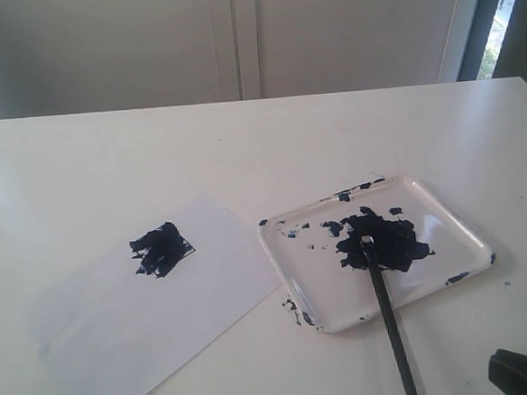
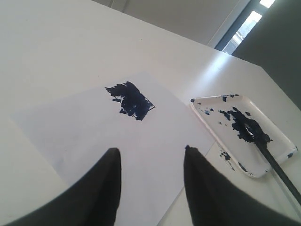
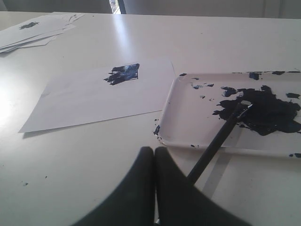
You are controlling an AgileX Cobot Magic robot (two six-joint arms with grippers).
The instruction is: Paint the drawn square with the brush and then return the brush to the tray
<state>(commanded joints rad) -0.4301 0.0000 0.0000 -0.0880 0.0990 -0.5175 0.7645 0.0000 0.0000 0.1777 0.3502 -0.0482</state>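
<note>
holding nothing, right claw (image 3: 154,149) pinched together beside the brush (image 3: 221,137).

A plain white counter (image 1: 107,154) is filling most of the exterior view, its matte top catching soft daylight. Beyond its far edge a pale grey wall (image 1: 99,46) is standing, with a lighter vertical strip (image 1: 245,36) running down its middle. Past the far right corner, a narrow window (image 1: 507,13) is showing bright outdoor light and some green beside a dark frame (image 1: 485,28). A bright sheen (image 2: 221,63) is lying across the counter near that corner.
</note>
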